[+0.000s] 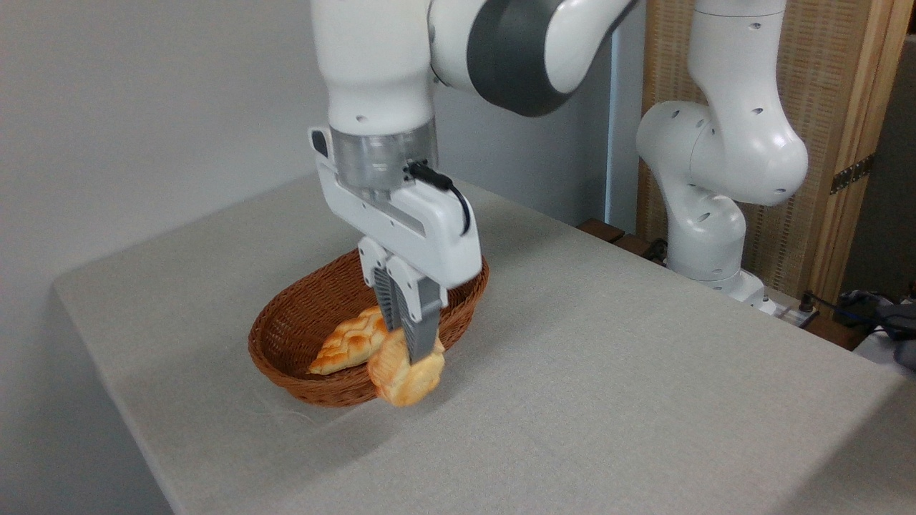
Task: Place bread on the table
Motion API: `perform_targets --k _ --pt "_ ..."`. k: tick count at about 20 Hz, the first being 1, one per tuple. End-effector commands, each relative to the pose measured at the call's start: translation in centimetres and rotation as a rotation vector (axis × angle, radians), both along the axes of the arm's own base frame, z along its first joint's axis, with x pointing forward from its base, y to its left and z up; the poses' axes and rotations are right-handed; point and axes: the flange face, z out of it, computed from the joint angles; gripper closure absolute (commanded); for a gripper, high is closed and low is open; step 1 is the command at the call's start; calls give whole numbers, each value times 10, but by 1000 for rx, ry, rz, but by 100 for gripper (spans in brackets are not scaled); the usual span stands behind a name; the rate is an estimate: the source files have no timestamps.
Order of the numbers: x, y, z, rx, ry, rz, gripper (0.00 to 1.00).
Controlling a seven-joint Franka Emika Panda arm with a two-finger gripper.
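Round bun [406,373], pinched edge-on by the closed gripper [409,342], hangs over the wicker basket's [286,361] 5 o'clock rim above the table [608,372]; its thin grip risks slippage.

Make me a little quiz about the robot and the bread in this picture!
1. True or false: the gripper is holding the round bun.
2. Where does the braided loaf lie? A) on the table B) in the wicker basket C) in the gripper
3. Fill in: the bun hangs over the basket's front ____.

Key: 1 true; 2 B; 3 rim.
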Motion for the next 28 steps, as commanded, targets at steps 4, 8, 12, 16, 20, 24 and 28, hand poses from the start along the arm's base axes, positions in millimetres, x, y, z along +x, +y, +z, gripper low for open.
perform_targets --k 4,8,12,16,20,24,28 --pt "1 17 -9 22 43 5 0" --pt "3 15 -15 22 55 0 0" --pt "3 6 -8 13 41 -9 0" --pt "8 -19 15 -9 -5 -40 0" --pt "5 -50 32 -37 -37 -72 0" --pt "4 -75 38 -40 -43 -53 0" --pt "2 -92 39 -29 -43 -56 0"
